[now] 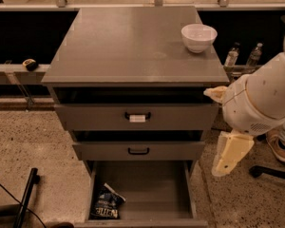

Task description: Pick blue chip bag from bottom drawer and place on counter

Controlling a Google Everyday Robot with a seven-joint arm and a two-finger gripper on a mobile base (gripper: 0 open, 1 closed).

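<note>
Though the gripper [230,153] hangs beside the top drawer, its jaws' state is unclear.

White bowl [198,36] sat on the counter [128,42], far right corner. Two clear bottles [232,56] stood side by side just past the right edge, lower down. The top drawer [95,118] and middle drawer [99,151] had black handles, and the top one carried a white tag. A black bar [26,198] lay on the speckled floor [42,141], near left. A brown shoe [278,146] was far right. The claw [226,161] hung right of the drawers.
</note>
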